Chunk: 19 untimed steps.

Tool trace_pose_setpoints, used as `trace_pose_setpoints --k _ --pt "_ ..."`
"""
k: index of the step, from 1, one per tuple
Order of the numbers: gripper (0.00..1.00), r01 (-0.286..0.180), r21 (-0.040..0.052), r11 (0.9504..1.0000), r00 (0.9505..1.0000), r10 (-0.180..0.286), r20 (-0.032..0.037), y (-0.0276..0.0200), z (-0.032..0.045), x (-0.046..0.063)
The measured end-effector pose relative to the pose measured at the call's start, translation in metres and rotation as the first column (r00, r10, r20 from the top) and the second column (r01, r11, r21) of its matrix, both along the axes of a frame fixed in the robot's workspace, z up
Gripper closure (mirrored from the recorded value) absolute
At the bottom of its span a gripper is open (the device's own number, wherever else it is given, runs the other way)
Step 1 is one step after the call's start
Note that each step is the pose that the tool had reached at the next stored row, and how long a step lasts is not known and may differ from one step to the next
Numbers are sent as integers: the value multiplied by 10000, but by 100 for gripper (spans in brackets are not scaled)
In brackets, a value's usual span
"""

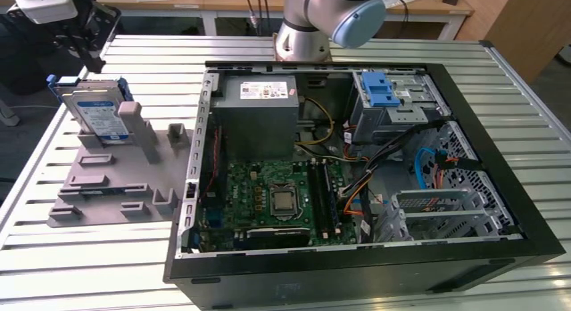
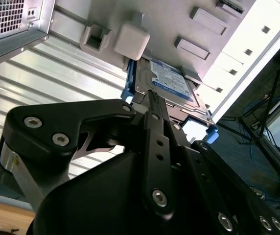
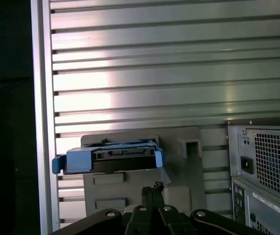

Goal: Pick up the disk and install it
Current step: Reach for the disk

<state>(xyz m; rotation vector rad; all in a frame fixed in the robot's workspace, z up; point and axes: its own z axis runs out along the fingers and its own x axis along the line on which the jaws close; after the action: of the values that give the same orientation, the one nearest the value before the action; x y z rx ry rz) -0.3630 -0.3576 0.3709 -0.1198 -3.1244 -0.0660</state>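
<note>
The disk (image 1: 98, 114) stands on edge at the exterior view's left, leaning in a grey fixture (image 1: 107, 184), with its blue-and-white label face showing and a blue frame around it. My gripper (image 1: 92, 63) hangs just above its upper edge, apart from it, fingers shut together with nothing between them. In the second wrist view the gripper (image 2: 153, 95) points at the disk (image 2: 172, 81). In the first wrist view the gripper (image 3: 153, 188) sits close to the blue-framed end of the disk (image 3: 113, 157).
An open black computer case (image 1: 499, 157) lies to the exterior view's right of the fixture. It holds a grey metal box (image 1: 257, 117), a green board (image 1: 277, 197) and a drive cage with a blue latch piece (image 1: 379, 90). All of this rests on a slatted metal table (image 1: 89, 257).
</note>
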Motion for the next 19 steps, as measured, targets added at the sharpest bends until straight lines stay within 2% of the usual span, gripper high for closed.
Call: trace_pose_setpoints --k 13,19 --pt "89 -72 0 10000 10000 72 20 16 -34 -229" --pt "89 -90 -1 10000 10000 90 19 100 -47 -310"
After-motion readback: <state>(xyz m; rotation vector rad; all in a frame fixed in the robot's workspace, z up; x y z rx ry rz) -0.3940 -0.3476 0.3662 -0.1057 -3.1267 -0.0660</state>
